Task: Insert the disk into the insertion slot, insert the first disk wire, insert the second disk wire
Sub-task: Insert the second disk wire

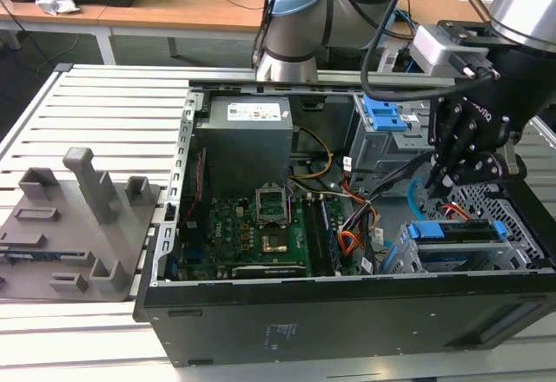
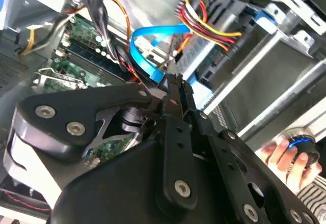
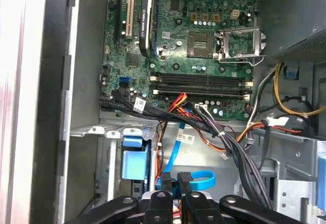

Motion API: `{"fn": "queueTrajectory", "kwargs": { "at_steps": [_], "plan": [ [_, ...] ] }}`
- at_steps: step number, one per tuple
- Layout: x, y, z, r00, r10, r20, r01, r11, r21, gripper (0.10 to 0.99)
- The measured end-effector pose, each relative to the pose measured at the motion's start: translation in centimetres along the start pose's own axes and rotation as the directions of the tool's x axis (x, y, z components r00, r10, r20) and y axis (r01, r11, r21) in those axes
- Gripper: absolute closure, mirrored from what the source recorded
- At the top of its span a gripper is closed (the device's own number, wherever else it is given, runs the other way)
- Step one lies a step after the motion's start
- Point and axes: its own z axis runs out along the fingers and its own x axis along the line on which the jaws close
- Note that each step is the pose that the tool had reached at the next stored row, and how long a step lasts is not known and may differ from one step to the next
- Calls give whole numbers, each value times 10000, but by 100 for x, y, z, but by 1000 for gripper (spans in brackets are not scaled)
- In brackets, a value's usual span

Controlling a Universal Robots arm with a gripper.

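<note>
Closed to a narrow pinch, my gripper [image 1: 441, 182] holds the blue wire [image 2: 158, 30] near its plug end, low in the case [image 1: 347, 312] toward the exterior view's right, just beside the disk [image 1: 456, 233] seated in its slot [image 1: 482, 198]. The case sits on a slatted metal table [image 1: 87, 95], with a grey fixture [image 1: 78, 217] at the exterior view's left and wooden desks [image 1: 174, 4] far behind. My fingers [image 2: 173, 96] hide the plug itself. The second wrist view catches a person's hand [image 2: 285, 155], cut off at the edge; the first wrist view looks across the motherboard [image 3: 193, 46].

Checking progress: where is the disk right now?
At the exterior view's lower right, the disk sits in the insertion slot, just below the gripper.
</note>
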Motion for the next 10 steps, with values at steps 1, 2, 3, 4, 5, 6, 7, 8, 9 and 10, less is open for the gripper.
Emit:
{"fn": "queueTrajectory", "kwargs": {
  "at_steps": [1,2,3,4,5,6,7,8,9,10],
  "plan": [
    [84,4,3,10000,-1,0,1,10000,0,922],
    [147,7,7,10000,-1,0,1,10000,0,922],
    [223,-10,24,10000,-2,1,2,10000,-5,922],
    [245,-55,40,10000,-2,0,2,10000,-16,922],
    [252,-94,55,10000,-2,2,2,10000,-26,922],
    [255,-115,68,10000,-2,4,2,10000,-31,922],
    [258,-150,93,10000,-3,3,3,10000,-42,922],
    [259,-164,104,10000,1,6,-1,10000,-47,922],
    [260,-177,112,10000,6,8,-6,10000,-50,922],
    [262,-224,134,10000,21,15,-21,10000,-62,922]
  ]
}}
